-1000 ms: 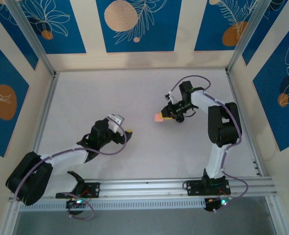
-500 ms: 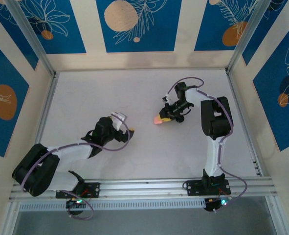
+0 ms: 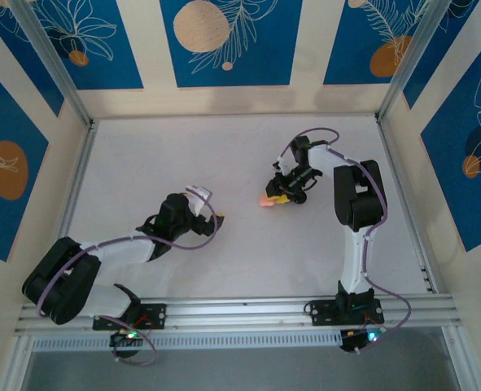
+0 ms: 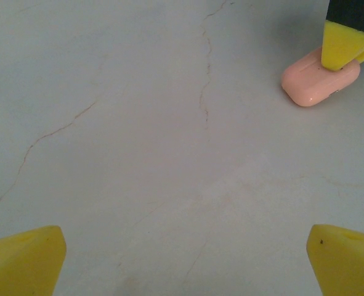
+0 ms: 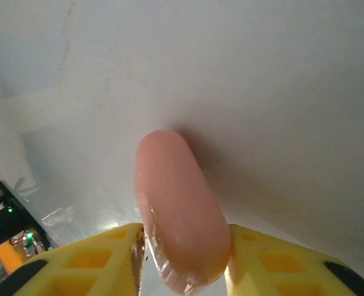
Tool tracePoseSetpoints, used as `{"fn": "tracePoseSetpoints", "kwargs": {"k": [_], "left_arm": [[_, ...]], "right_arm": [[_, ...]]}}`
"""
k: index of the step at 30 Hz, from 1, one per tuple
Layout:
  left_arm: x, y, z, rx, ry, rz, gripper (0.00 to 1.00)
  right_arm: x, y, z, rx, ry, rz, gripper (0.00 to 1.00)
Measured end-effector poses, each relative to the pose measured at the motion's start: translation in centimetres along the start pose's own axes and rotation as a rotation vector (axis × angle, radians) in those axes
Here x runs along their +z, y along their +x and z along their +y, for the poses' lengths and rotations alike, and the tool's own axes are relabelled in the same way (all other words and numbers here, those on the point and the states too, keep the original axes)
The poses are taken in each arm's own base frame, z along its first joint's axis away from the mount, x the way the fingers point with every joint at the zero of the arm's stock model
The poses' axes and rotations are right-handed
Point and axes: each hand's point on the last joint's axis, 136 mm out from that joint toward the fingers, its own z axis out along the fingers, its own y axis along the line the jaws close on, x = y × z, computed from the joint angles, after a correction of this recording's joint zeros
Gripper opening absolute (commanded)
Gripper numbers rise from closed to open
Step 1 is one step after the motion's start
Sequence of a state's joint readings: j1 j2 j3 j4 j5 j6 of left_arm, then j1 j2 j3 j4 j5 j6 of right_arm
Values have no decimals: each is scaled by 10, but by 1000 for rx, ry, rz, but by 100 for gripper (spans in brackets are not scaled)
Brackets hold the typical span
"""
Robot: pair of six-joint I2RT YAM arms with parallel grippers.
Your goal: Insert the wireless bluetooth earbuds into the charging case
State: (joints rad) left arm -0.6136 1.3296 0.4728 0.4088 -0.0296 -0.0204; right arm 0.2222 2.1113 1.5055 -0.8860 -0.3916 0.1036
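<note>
right fingers opening around pink case

left tool: fingers spread wide | right tool: aimed leftward, elbow bent

No text, label, brand, number or sign can be read in any view. The blue wall panels bear only drawn leaves and orange discs, with no lettering. The pink charging case has a plain glossy shell, and the yellow pads of the right jaws on either side of it are unmarked. The pale bench shows only thin cracks. Small green lights glow at the arm bases, and anything printed near them is too small to make out.
</note>
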Motion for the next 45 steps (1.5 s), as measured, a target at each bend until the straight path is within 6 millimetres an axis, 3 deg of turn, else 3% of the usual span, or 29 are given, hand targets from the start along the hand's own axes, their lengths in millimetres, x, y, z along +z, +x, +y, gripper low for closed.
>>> {"fn": "tracePoseSetpoints", "kwargs": {"k": [6,11,15,18,22,23,24,25,29,34,37,45], "left_arm": [[-11,-9,8,-1,-45,-17,100],[-21,-25,17,-10,-95,-23,100],[-33,-43,26,-29,-145,-30,100],[-45,-53,41,-37,-217,-31,100],[-70,-61,90,-93,-398,-59,100],[-76,-62,102,-111,-433,-69,100],[-82,-63,115,-131,-474,-80,100],[-88,-64,127,-145,-511,-89,100],[-95,-57,153,-167,-602,-110,100],[-82,-18,165,-142,-655,-74,100],[-77,6,174,-135,-689,-51,100],[-65,38,195,-133,-741,-90,100]], "right_arm": [[-6,-5,-8,7,73,-17,46],[-22,-10,0,-16,98,-64,47],[-60,-15,24,-81,110,-177,48],[-104,-17,51,-170,116,-342,50],[-154,-2,64,-254,124,-595,67],[-162,2,60,-261,127,-652,69],[-168,5,52,-257,135,-705,91],[-172,7,41,-241,145,-754,99],[-167,10,-12,-181,222,-866,99],[-145,19,-65,-118,299,-929,99],[-142,19,-76,-142,337,-981,99],[-145,9,-79,-281,372,-1117,99]]}}
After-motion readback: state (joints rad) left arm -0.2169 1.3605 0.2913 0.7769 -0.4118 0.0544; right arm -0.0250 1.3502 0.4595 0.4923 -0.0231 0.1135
